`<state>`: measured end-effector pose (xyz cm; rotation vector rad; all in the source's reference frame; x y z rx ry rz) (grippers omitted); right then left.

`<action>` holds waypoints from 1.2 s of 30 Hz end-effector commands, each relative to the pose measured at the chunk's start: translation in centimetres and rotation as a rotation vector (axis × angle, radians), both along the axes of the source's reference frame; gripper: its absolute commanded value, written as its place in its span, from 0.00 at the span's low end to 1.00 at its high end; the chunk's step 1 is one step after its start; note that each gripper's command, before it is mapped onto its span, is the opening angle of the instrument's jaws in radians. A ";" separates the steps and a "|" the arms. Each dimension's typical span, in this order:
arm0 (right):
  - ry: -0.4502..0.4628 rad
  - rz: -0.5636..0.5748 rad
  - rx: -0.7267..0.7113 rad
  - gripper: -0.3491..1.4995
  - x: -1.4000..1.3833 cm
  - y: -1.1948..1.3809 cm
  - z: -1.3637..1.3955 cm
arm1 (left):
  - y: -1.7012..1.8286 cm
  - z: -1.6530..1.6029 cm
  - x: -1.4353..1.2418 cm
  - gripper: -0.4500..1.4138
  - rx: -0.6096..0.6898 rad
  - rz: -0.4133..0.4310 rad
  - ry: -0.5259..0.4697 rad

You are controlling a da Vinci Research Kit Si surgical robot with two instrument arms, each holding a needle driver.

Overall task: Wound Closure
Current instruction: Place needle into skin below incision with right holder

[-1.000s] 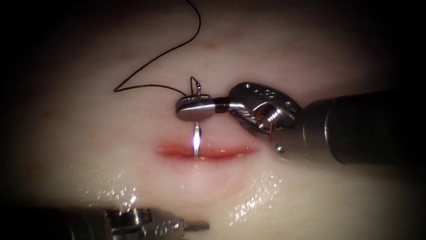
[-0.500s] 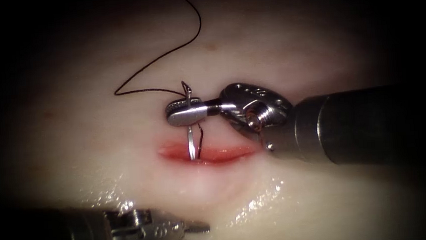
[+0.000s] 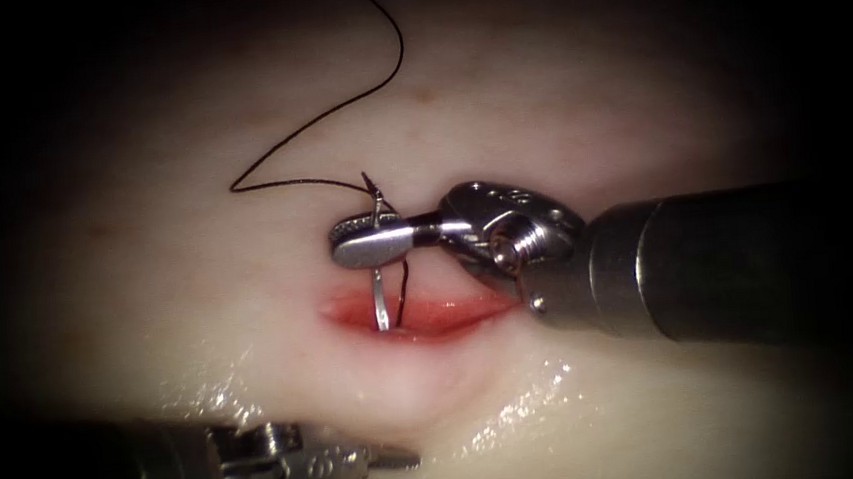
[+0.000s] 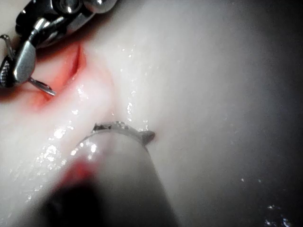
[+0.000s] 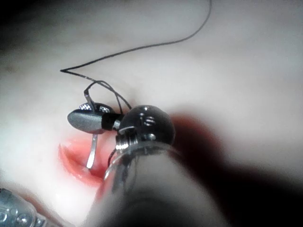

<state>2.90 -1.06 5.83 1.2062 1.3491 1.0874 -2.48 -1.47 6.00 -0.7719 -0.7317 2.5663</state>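
Observation:
My right tool (image 3: 367, 242) comes in from the right and lies just above the cut (image 3: 452, 313), its jaws shut on the curved needle (image 3: 379, 298) near its thread end. The needle hangs down from the jaws, and its tip sits inside the left part of the cut; I cannot tell whether it pierces the tissue (image 3: 586, 88). The dark thread (image 3: 285, 149) runs from the needle's tail leftward, bends sharply and climbs up and away. In the right wrist view the jaws (image 5: 87, 118) grip the needle (image 5: 92, 151). My left tool (image 3: 398, 475) waits low at the left, open and holding nothing.
Red fluid lines the cut (image 5: 75, 165). Wet glistening patches (image 3: 518, 403) lie on the tissue below the cut. The left wrist view looks across the tissue at the right tool (image 4: 28, 52) and the needle tip (image 4: 43, 88) in the cut (image 4: 71, 66).
The right tool has shifted left and slightly down with the needle. The needle tip has gone lower into the cut, which gapes a little wider. The left tool has barely moved.

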 end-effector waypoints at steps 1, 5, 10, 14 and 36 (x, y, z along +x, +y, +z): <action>0.002 -0.005 -0.001 0.00 0.06 -0.03 0.05 | -0.05 0.05 -0.05 0.34 0.002 0.001 -0.001; 0.005 -0.013 0.021 0.00 0.05 -0.08 0.03 | -0.06 0.05 -0.04 0.34 0.002 0.002 -0.001; 0.013 -0.029 0.050 0.00 0.01 -0.16 -0.03 | -0.06 0.05 -0.03 0.34 0.002 0.003 -0.002; 0.007 -0.045 0.099 0.00 0.01 -0.22 -0.03 | -0.06 0.04 -0.02 0.34 0.002 0.003 -0.002; 0.070 -0.105 0.397 0.00 0.03 -0.60 -0.11 | -0.05 0.04 -0.01 0.33 0.003 0.005 -0.003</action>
